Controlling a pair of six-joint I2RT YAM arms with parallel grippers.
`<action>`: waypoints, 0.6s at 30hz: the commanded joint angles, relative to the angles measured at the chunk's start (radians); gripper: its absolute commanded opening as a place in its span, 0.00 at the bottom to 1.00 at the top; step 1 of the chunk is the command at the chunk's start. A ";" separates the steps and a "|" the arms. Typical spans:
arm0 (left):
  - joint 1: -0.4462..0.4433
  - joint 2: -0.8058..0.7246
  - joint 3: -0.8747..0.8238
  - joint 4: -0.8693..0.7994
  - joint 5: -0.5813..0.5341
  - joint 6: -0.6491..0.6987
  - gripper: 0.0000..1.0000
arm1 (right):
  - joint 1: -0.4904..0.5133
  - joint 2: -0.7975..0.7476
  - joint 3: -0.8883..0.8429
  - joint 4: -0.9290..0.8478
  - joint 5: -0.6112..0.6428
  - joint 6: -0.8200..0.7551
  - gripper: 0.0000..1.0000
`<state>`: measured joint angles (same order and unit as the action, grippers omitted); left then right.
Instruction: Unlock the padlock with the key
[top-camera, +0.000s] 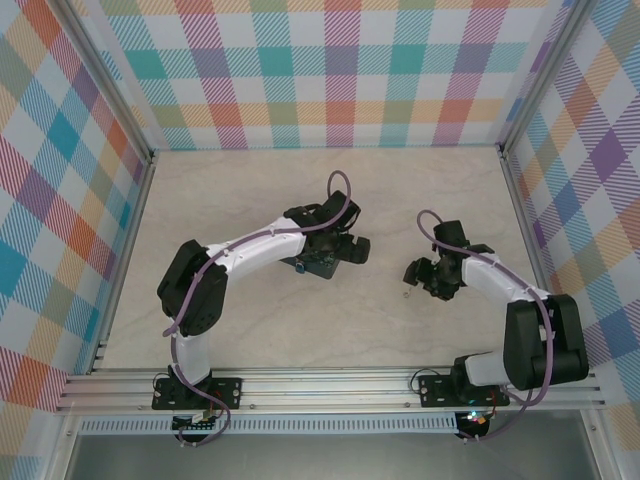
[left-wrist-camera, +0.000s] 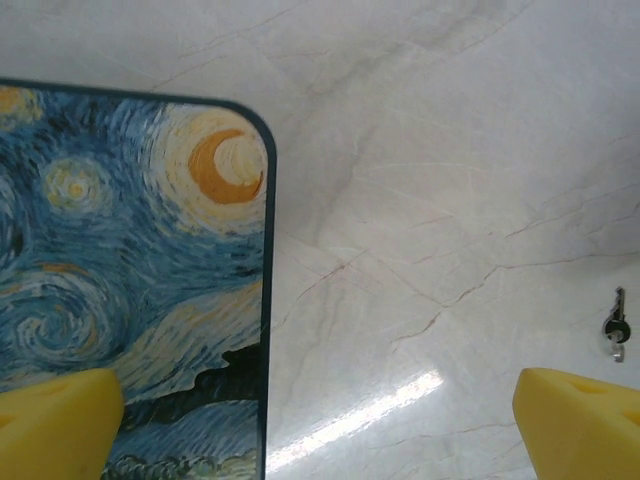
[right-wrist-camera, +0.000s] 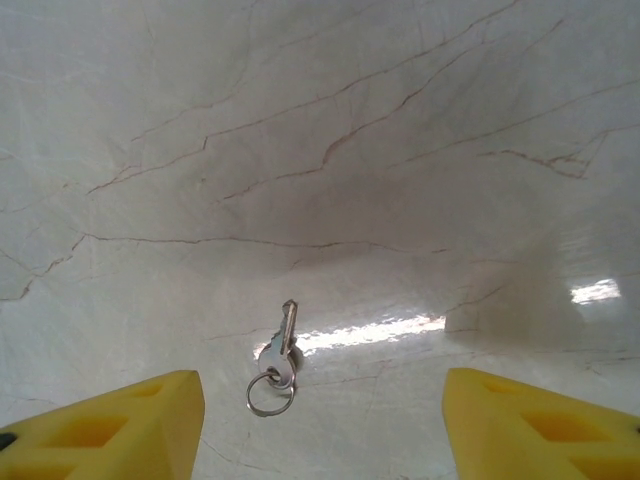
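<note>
Nearest: both arm bases are sitting on the alu rail (top-camera: 330, 385) at the near edge of the table (top-camera: 250, 200), a pale marble-look top. The R arm (top-camera: 530, 340) is bending inward w/ its wrist pointing down.

R jaws are hovering low over the table, standing open, gripping nothing. In the R wrist view their yellow fingers (right-wrist-camera: 110, 425) are showing at the bottom corners, well apart, w/ bare table between them.

The key (right-wrist-camera: 287, 340) is lying flat on the table just beyond the gap between those fingers, a bit left of centre. Its blade is pointing away and a small split ring (right-wrist-camera: 270, 393) is lying at its head, on the camera side. It isn't touching either finger. In the top view it is showing as a tiny speck just beside the R jaws, on their near-left side.

Further out, the L arm (top-camera: 240, 255) is stretching toward mid-table. L jaws are standing wide open, holding nothing. In the L wrist view one finger (left-wrist-camera: 55, 420) is overlapping the tin box (left-wrist-camera: 130, 270); can't tell if it's touching. The other finger is sitting over bare table.

The tin is lying flat, its lid a swirly blue-and-yellow night sky w/ an orange crescent moon near the rounded corner. In that view the key is sitting at the far right edge, well apart from the tin.

Farthest: pastel plaid walls (top-camera: 340, 70) are enclosing the table on three sides.
</note>
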<state>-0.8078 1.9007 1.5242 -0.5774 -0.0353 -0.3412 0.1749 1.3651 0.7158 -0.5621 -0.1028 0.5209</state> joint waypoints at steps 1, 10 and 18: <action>-0.006 -0.031 0.064 -0.021 -0.005 0.014 1.00 | 0.028 0.007 0.013 0.011 -0.026 0.050 0.63; 0.007 -0.095 0.085 -0.037 -0.086 0.068 1.00 | 0.110 0.079 0.029 0.018 0.007 0.102 0.54; 0.006 -0.136 0.056 -0.035 -0.116 0.066 1.00 | 0.146 0.139 0.060 0.001 0.028 0.111 0.38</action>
<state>-0.8062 1.8030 1.5867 -0.5850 -0.1196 -0.2909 0.3103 1.4868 0.7460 -0.5438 -0.0891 0.6182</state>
